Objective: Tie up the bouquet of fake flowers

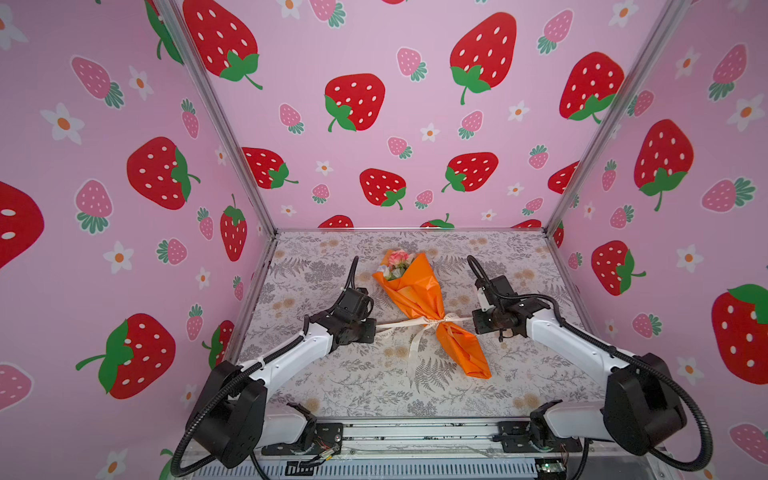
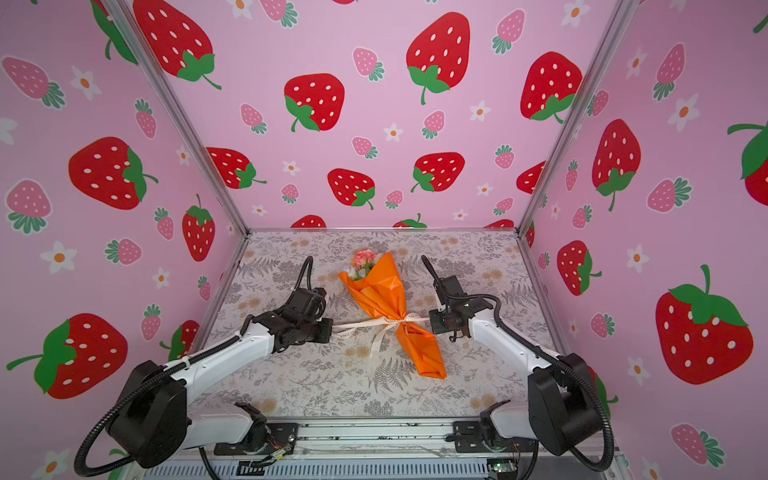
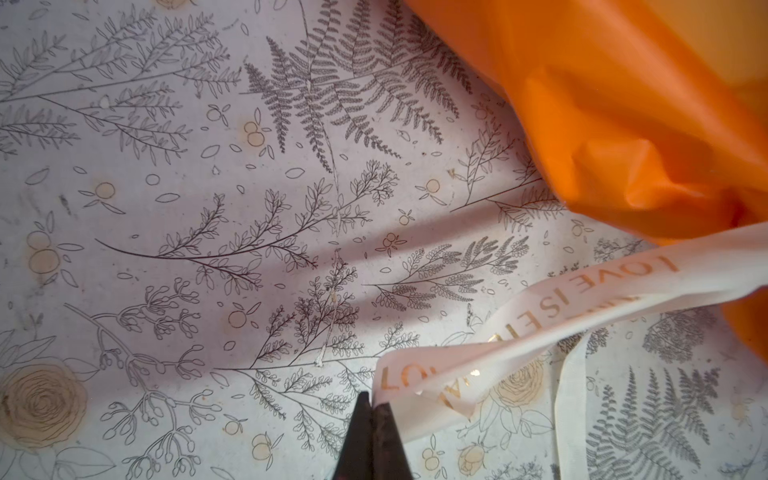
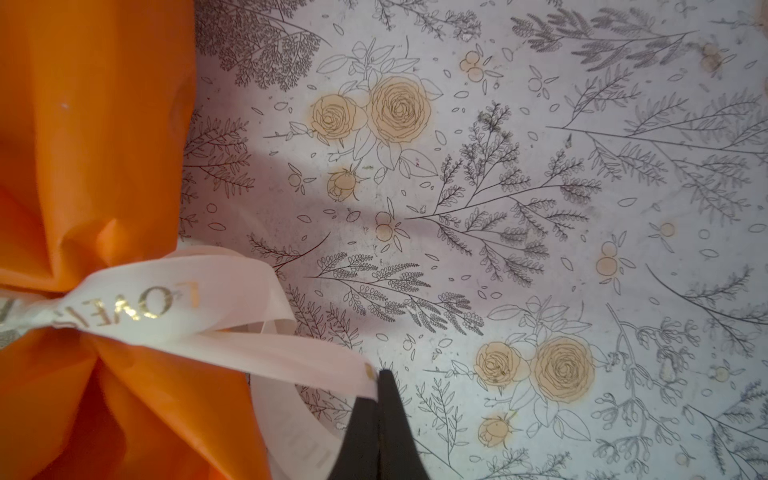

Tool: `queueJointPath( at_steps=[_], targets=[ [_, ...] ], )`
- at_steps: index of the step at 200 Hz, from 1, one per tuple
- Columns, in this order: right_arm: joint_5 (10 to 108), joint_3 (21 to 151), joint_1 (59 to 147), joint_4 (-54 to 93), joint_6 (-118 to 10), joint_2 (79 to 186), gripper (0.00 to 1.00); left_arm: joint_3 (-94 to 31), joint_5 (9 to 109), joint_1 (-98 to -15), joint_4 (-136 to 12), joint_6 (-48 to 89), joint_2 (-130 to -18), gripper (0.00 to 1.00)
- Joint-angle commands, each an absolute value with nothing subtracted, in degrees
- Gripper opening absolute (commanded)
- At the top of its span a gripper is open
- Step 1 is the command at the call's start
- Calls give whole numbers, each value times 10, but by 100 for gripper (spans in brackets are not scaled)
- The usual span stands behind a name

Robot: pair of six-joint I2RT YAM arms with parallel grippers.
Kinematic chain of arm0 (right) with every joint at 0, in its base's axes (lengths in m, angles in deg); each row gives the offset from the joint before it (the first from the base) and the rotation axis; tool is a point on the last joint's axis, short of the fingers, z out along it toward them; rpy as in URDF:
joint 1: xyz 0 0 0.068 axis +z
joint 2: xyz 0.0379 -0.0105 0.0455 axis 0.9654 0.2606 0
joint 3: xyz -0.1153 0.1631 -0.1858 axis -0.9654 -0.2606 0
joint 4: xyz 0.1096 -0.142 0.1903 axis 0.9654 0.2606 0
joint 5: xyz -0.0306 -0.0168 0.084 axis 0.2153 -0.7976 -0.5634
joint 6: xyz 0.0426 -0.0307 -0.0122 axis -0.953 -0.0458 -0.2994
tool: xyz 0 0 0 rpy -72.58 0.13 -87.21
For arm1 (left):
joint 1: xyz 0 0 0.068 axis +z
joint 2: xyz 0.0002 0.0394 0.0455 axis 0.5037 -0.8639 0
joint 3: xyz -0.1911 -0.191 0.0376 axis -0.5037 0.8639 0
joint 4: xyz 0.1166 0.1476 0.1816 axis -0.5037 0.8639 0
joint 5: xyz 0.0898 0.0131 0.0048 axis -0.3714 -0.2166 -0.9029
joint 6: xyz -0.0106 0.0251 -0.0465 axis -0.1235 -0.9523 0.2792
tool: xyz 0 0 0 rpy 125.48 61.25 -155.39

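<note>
Left gripper (image 3: 374, 409) and right gripper (image 4: 379, 380) each clamp a side of cream printed ribbon (image 1: 401, 323), taut across orange wrapping paper (image 1: 415, 291). Likely cinching the pink-and-white fake-rose bouquet (image 1: 398, 261).

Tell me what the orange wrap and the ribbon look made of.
Orange wrap: probably thin matte plastic film or coated paper, judging by soft creases and slight translucency. Ribbon: likely woven fabric, cream, fine ribbing visible, with glossy gold foil lettering.

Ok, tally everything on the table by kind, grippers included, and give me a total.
bouquet of fake flowers: 1
orange wrapping paper: 1
cream ribbon: 1
grippers, left gripper and right gripper, each pinching the cream ribbon: 2
Total: 5
</note>
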State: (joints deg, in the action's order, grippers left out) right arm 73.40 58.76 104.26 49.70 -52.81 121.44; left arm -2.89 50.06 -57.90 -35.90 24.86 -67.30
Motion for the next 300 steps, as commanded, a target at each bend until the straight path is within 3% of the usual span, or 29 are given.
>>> queueJointPath(
  at_steps=[1,68,188,211,233,254,267,282,300],
  targets=[
    [800,591,1005,534,-549,1199,0,-27,437,-540,-309,264,-675,0],
    [738,576,977,521,-552,1191,0,-106,423,-501,-271,184,-691,0],
    [755,546,973,523,-567,1202,0,-97,427,-415,-253,180,-705,0],
    [663,556,974,511,-536,1192,0,-96,495,-415,-278,171,-701,0],
    [501,549,996,467,-534,1173,0,-102,578,-417,-300,177,-700,0],
    [445,538,1046,424,-571,1152,0,-107,626,-419,-321,193,-693,0],
    [424,535,1091,404,-586,1151,0,-111,637,-420,-328,203,-686,5],
    [413,543,1136,408,-579,1163,0,-114,641,-420,-326,212,-676,23],
    [446,560,1161,449,-551,1173,19,-112,637,-420,-321,225,-658,42]
  ],
)
